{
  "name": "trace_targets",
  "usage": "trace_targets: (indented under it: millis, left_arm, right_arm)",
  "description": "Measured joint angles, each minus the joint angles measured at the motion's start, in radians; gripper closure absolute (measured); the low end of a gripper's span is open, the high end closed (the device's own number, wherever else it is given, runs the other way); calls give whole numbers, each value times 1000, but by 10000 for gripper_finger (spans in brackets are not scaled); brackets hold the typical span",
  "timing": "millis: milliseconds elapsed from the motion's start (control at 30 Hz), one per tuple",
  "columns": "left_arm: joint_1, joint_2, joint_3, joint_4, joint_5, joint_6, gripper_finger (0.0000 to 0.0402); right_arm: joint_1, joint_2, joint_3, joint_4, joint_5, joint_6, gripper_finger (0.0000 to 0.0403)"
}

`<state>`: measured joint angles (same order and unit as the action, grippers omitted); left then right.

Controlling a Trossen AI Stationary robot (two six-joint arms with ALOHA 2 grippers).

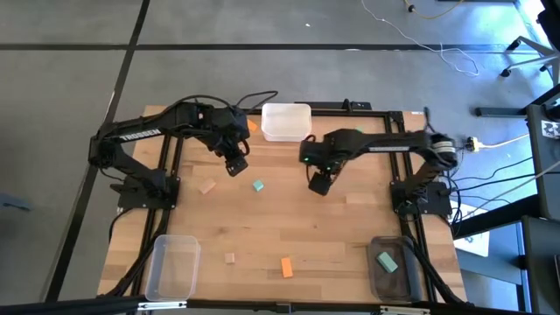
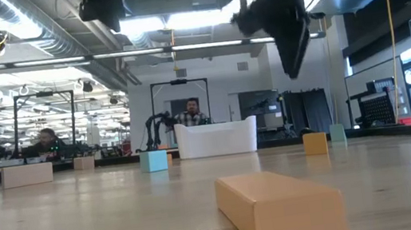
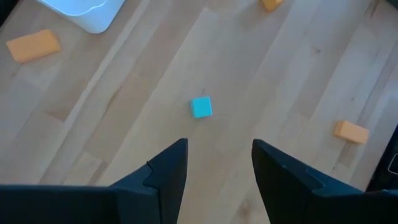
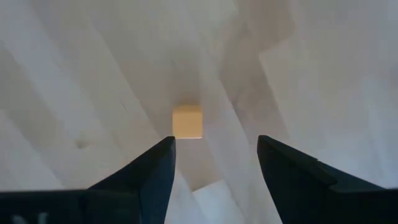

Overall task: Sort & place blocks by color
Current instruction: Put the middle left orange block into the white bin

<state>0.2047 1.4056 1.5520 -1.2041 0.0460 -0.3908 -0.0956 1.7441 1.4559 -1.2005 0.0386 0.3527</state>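
Three clear bins sit on the tabletop [image 1: 289, 227] in the high view: a white-looking bin [image 1: 286, 122] at 12 o'clock, an empty-looking bin [image 1: 171, 265] at 7 o'clock, and a dark bin [image 1: 394, 267] at 5 o'clock holding a teal bar [image 1: 387, 261] that lies aslant. Loose blocks lie around the middle: a teal cube [image 1: 259, 185] just left of centre, a tan block [image 1: 207, 186] at its 9 o'clock with its long axis tilted, a small tan cube [image 1: 230, 257] toward 7 o'clock, and an orange bar [image 1: 286, 267] at 6 o'clock with its long axis running roughly 12 to 6. An orange block [image 1: 252, 127] lies just beside the white-looking bin, at its 9 o'clock. The left hand [image 1: 236, 166] hangs above the tabletop at about 11 o'clock, fingers [image 3: 168, 174] apart and holding nothing, the teal cube ahead of them. The right hand [image 1: 318, 185] hangs right of centre, fingers [image 4: 152, 171] also apart and empty, with a yellow-orange cube [image 4: 187, 121] on the boards beyond them. Seen from the low view, the pale wood tabletop opens onto a workshop room with ceiling ducts, where two people [image 2: 191, 111] sit behind.
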Motion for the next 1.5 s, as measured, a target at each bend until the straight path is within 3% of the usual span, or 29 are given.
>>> trace_targets:
  millis: [200, 367, 600, 900, 1267, 1500]
  left_arm:
    - [0, -27, 0, 0, 0, -1, 230]
    - [0, -32, 0, 0, 1, -37, 230]
    - [0, -35, 0, 0, 1, -44, 230]
    - [0, -35, 0, 0, 1, -44, 230]
    - [0, -35, 0, 0, 1, -43, 230]
    - [0, -35, 0, 0, 1, -30, 230]
  right_arm:
    - [0, 114, 0, -2, -14, -58, 176]
    - [0, 182, 0, -4, -98, -96, 176]
    - [0, 248, 0, -2, -103, -129, 176]
    - [0, 261, -27, 32, -103, -127, 176]
    - [1, 258, -152, 222, -126, -127, 176]
    - [0, 252, -179, 255, -108, -126, 221]
